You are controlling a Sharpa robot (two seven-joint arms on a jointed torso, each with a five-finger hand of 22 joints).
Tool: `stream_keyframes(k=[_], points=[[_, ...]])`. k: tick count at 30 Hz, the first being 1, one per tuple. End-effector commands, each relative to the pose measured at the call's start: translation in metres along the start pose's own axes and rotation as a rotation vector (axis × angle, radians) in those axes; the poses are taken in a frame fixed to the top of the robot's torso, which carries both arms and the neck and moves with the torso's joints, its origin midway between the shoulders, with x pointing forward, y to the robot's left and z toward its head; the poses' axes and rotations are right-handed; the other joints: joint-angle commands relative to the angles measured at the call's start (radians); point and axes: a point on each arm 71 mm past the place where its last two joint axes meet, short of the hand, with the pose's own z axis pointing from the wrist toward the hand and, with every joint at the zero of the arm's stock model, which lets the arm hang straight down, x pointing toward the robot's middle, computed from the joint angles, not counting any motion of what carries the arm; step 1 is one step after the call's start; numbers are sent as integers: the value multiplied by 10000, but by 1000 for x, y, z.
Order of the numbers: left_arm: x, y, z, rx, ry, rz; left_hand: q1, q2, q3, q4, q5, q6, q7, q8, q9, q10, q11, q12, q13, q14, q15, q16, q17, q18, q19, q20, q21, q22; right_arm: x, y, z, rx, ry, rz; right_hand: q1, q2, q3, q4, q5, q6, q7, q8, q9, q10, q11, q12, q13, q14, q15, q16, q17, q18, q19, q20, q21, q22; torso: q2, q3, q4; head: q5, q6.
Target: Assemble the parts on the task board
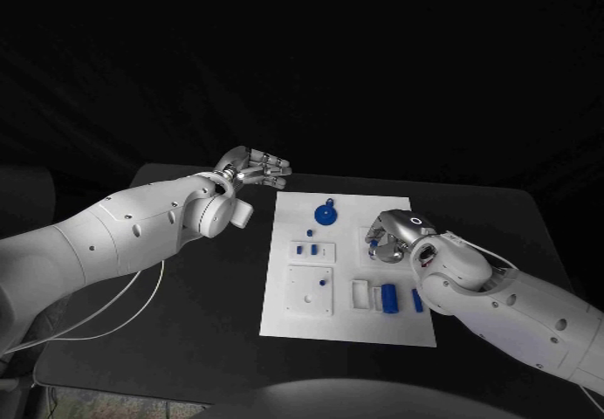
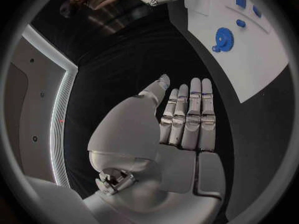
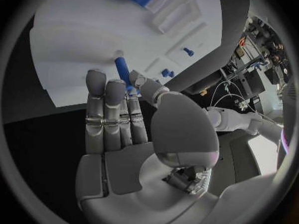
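Parts lie scattered on the white task board (image 1: 284, 323) in the middle of the black table (image 1: 164, 332). Over the board's right side, the right hand (image 1: 393, 234) pinches a small blue peg (image 3: 123, 70) between thumb and fingers, its tip just above the white surface. The left hand (image 1: 256, 167) hangs off the board's far left corner, fingers straight and together, holding nothing. A blue gear (image 1: 326, 213) sits near the far edge, and two blue blocks (image 1: 390, 297) near the front.
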Motion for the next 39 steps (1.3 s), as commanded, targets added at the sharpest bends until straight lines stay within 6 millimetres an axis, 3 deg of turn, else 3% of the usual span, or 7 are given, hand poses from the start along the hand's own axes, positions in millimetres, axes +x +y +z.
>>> stream_keyframes(k=[1, 18, 23, 27, 39], points=[[1, -1, 0, 57, 116, -45, -3, 114, 2, 47, 17, 84, 7, 2, 4, -33, -5, -43, -7, -35, 32, -37, 2, -74, -14, 5, 34, -13, -6, 4, -2, -167, -510, -110, 81, 129, -44, 15, 30, 90, 4, -5, -3, 725, -432, 34, 124, 4, -63, -37, 17, 112, 308, -44, 36, 22, -6, -1, -6, 15, 2], [-1, 0, 2, 29, 1, -10, 32, 121, 17, 72, 23, 82, 9, 0, 3, -27, -8, -43, -7, -31, 28, -38, 3, -73, -1, -1, 41, -52, -31, 63, -23, -2143, -862, 930, 103, 123, -121, 9, 30, 98, -2, -8, 62, 748, -444, 31, 104, 22, -91, -120, 94, 93, 327, -72, 39, 169, -9, -11, -2, 157, 17], [0, 0, 3, 35, 10, -11, 32, 121, 17, 72, 23, 82, 9, 0, 3, -27, -8, -43, -7, -31, 28, -38, 3, -73, -1, -1, 41, -52, -20, 87, -28, -2963, -773, 1128, 111, 123, -135, 0, 30, 96, 1, -8, 65, 741, -438, 29, 102, 29, -93, -136, 109, 95, 341, -76, 16, 188, -22, -12, -13, 244, -1], [3, 0, 4, 51, 58, -24, 32, 121, 17, 72, 23, 82, 9, 0, 3, -27, -8, -43, -7, -31, 28, -38, 3, -73, -1, -1, 41, -52, -3, 105, -33, -3528, -526, 1169, 122, 119, -137, -11, 30, 94, 2, -10, 62, 739, -436, 28, 100, 31, -94, -151, 118, 98, 347, -77, -2, 199, -4, -5, 14, 261, 0], [8, -2, 6, 78, 160, -51, 40, 128, 25, 83, 25, 88, 7, 2, 4, -28, -8, -44, -7, -31, 28, -37, 2, -74, -3, -2, 49, -66, 32, 129, -41, -4270, 6, 1020, 129, 117, -135, -20, 30, 95, 2, -9, 61, 736, -434, 30, 100, 30, -93, -160, 120, 100, 351, -77, -6, 205, 3, -8, 9, 330, -38]])
